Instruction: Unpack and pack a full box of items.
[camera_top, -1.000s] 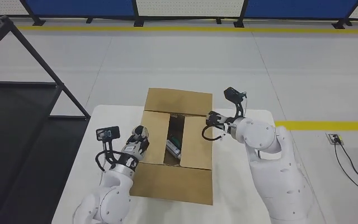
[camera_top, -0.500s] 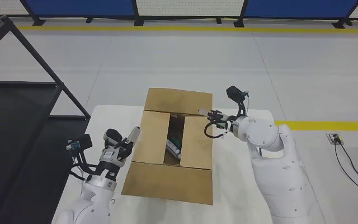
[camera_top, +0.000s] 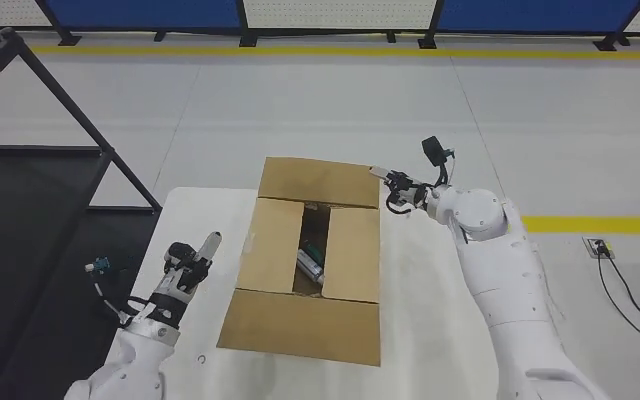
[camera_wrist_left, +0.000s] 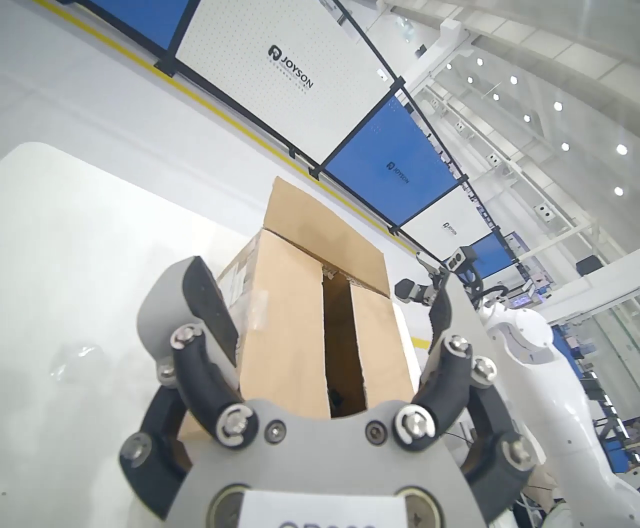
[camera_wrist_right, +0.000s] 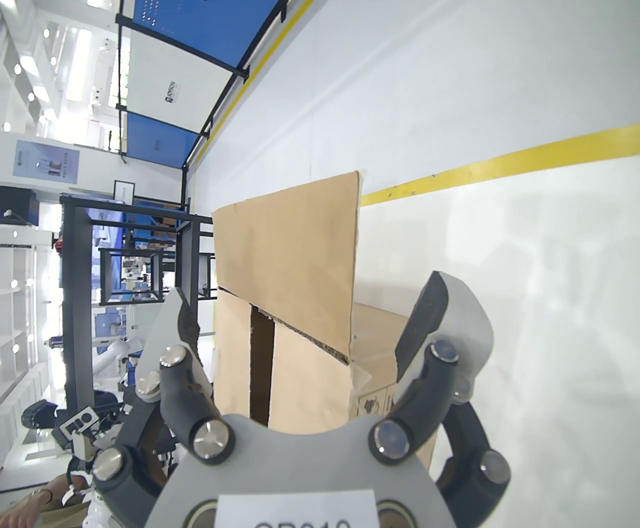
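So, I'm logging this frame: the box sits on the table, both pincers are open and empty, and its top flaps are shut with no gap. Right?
Not the flaps: the top view shows a gap between them, with items visible inside. The rest holds: the box sits on the table, and the left pincer and right pincer are open and empty.

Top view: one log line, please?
brown cardboard box: side flaps folded inward | left tool: open, empty, beside box | right tool: open, empty, at far corner
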